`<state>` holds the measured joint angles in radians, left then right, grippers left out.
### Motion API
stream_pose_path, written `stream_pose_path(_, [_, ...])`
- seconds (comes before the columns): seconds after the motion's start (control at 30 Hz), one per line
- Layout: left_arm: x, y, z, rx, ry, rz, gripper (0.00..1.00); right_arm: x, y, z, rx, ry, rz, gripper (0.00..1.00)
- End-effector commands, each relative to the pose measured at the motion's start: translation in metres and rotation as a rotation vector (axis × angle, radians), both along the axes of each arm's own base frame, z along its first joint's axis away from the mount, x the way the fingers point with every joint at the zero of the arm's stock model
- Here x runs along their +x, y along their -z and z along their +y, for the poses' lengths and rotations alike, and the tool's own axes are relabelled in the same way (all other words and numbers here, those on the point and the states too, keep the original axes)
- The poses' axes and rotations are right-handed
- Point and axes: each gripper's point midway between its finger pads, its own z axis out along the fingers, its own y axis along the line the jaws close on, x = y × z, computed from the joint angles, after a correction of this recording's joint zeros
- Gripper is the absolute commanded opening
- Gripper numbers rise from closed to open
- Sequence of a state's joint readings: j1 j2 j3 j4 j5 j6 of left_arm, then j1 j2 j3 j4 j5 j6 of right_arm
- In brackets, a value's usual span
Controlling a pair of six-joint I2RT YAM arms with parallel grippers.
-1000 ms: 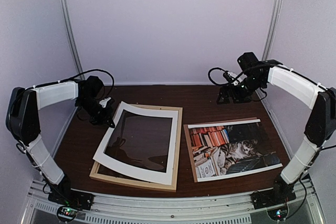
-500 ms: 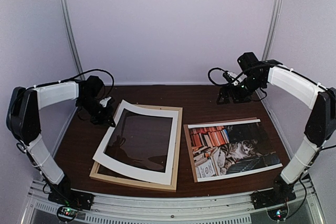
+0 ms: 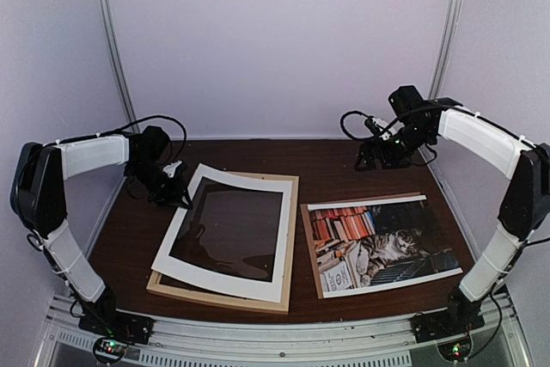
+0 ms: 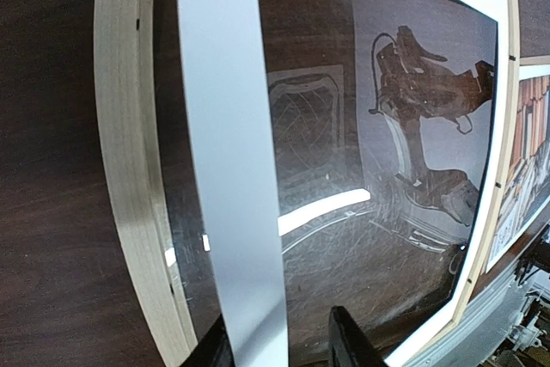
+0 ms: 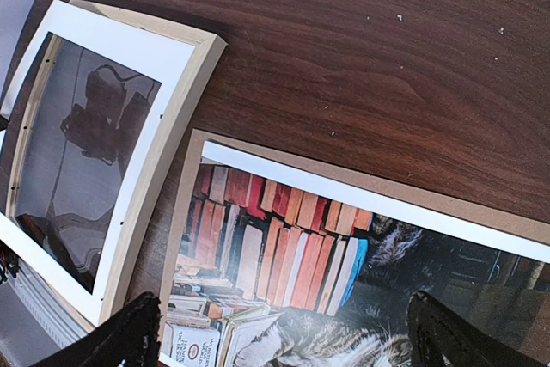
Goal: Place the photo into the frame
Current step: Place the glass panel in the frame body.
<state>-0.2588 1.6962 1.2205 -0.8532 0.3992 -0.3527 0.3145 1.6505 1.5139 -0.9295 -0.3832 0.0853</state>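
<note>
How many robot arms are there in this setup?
2. The left arm reaches to the far left corner of the white mat; the right arm hangs over the table's far right, beyond the photo. None seems hidden.

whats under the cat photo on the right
A brown backing board lies under the photo. Only thin strips of it show along the photo's far and left edges. The rest of the board, and anything between the two, is covered by the print.
</note>
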Motion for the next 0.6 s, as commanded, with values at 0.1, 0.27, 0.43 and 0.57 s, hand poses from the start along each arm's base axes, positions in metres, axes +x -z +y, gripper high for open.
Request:
stream_pose_path(0.1, [0.009,-0.006,0.003,0.016,0.009,-0.046,0.43,0.006,-0.006,0.000,-0.008,0.004,-0.023,0.99])
stream_pose_path(0.27, [0.008,-0.003,0.007,0.040,0.009,-0.040,0.47,0.005,-0.006,0.000,-0.010,0.005,-0.023,0.99])
stream_pose_path(0.43, [0.008,-0.003,0.018,0.109,0.010,-0.049,0.54,0.003,-0.004,-0.002,-0.018,0.009,-0.020,0.99])
stream_pose_path(0.57, [0.011,-0.006,0.024,0.149,0.005,-0.074,0.57,0.003,-0.002,-0.003,-0.021,0.016,-0.018,0.99])
